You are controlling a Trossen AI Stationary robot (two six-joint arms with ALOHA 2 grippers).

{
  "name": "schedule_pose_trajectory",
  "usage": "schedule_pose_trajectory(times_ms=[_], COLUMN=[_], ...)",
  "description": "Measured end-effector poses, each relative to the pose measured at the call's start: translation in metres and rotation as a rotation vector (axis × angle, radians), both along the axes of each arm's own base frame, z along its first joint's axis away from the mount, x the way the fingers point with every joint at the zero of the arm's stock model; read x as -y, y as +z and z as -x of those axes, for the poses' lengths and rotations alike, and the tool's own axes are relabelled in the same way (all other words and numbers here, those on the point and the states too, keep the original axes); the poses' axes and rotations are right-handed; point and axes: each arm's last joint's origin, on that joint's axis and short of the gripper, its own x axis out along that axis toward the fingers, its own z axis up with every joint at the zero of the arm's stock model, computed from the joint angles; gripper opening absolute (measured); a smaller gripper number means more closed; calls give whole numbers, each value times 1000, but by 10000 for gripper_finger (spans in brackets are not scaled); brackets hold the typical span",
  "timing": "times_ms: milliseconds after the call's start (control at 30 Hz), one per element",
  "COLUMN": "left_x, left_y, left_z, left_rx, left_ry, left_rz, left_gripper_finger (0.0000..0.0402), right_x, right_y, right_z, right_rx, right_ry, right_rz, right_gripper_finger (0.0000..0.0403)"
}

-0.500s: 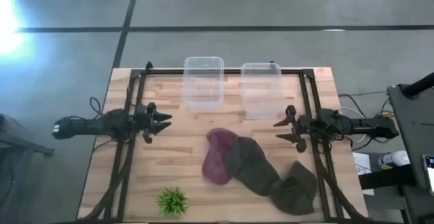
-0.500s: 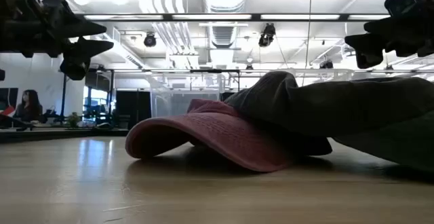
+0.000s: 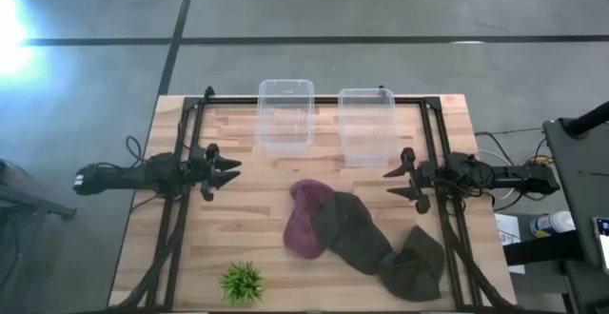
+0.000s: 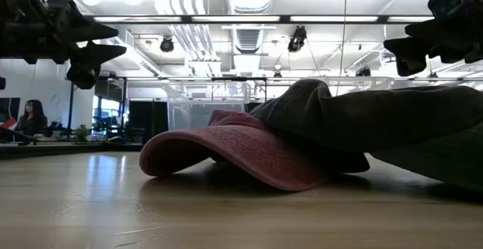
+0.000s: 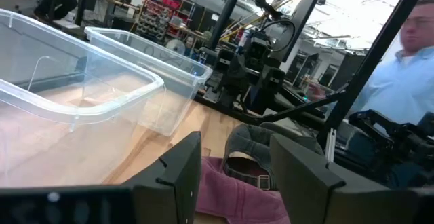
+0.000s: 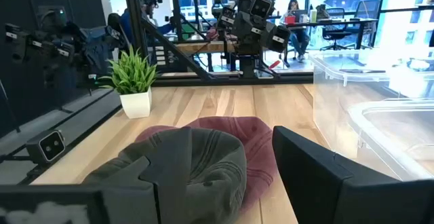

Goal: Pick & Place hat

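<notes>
Three caps lie overlapped on the table's near middle: a maroon cap (image 3: 304, 221), a dark grey-green cap (image 3: 350, 230) resting partly on it, and a second grey-green cap (image 3: 416, 264) toward the near right. In the low view the maroon cap (image 4: 234, 151) lies brim-down under the grey cap (image 4: 355, 121). My left gripper (image 3: 231, 170) hovers open at the left, above the table, left of the caps. My right gripper (image 3: 392, 183) hovers open at the right, just right of the caps. Both wrist views show the caps ahead of the fingers: maroon cap (image 5: 230, 190), grey cap (image 6: 193, 159).
Two clear plastic bins (image 3: 285, 114) (image 3: 366, 124) stand side by side at the far edge. A small green potted plant (image 3: 242, 282) sits at the near left. Black frame rails (image 3: 181, 190) run along both sides. People show in the room beyond.
</notes>
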Motion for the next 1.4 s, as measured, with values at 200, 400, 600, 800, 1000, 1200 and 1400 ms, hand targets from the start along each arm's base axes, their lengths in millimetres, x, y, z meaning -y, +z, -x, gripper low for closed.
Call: schedule_pose_trajectory(times_ms=[200, 400, 600, 800, 1000, 1200, 1400], left_x=[0, 0, 0, 0, 0, 0, 0], left_y=[0, 0, 0, 0, 0, 0, 0], left_z=[0, 0, 0, 0, 0, 0, 0], left_rx=[0, 0, 0, 0, 0, -1, 0], left_ry=[0, 0, 0, 0, 0, 0, 0], left_rz=[0, 0, 0, 0, 0, 0, 0], left_gripper_finger=[169, 169, 169, 169, 169, 169, 169], right_x=[0, 0, 0, 3, 6, 4, 5], right_y=[0, 0, 0, 0, 0, 4, 15], right_z=[0, 0, 0, 0, 0, 0, 1], right_rx=[1, 0, 0, 30, 26, 35, 87], right_ry=[0, 0, 0, -102, -196, -152, -86], right_rz=[0, 0, 0, 325, 558, -46, -904], right_gripper_finger=[203, 203, 203, 203, 203, 203, 203])
